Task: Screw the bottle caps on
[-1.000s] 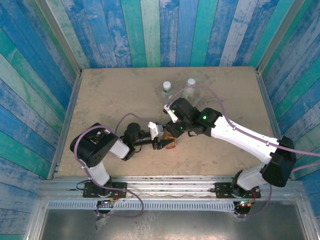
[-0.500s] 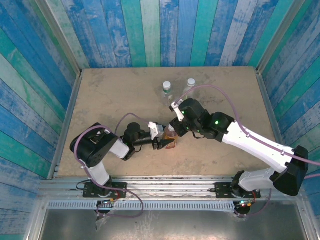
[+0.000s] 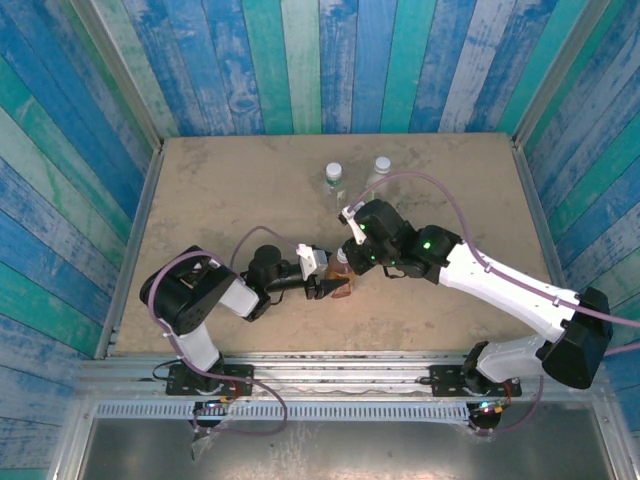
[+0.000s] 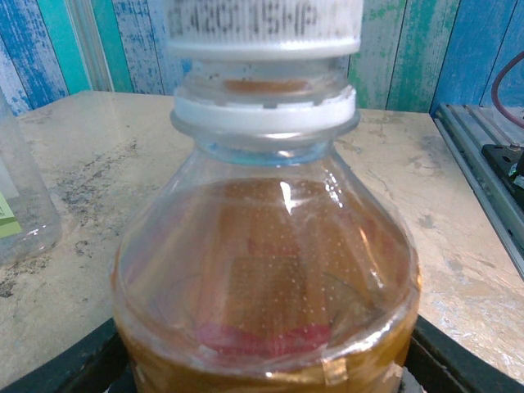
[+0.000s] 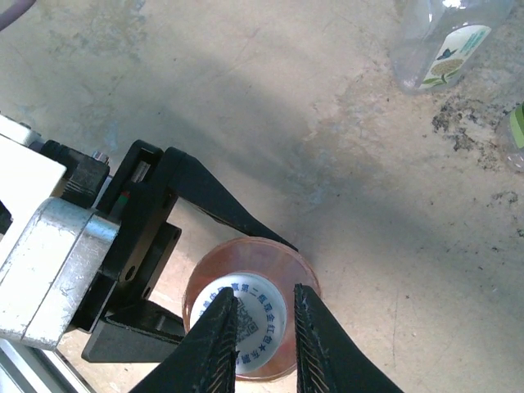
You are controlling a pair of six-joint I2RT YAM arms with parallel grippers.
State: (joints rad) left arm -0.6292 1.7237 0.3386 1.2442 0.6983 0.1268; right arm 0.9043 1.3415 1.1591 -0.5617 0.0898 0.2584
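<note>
The right gripper [image 5: 264, 301] had swung back over the amber bottle [image 4: 262, 278], near mid-table, and its fingers had closed in on the white cap [image 5: 255, 318]. The left gripper [image 3: 327, 288] clamped the bottle's body, so twisting could likely begin.

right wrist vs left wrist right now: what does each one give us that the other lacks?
Right wrist, looking down: the printed top of the cap, the right gripper with one jaw over it and the other by its right edge (contact unclear), and the left gripper with black jaws clamped round the amber bottle.
Left wrist, side on: the cap's printed skirt, the white neck ring under it, the red band, and a metal rail at the table edge.
Both: the amber bottle, its cap, the table.
</note>
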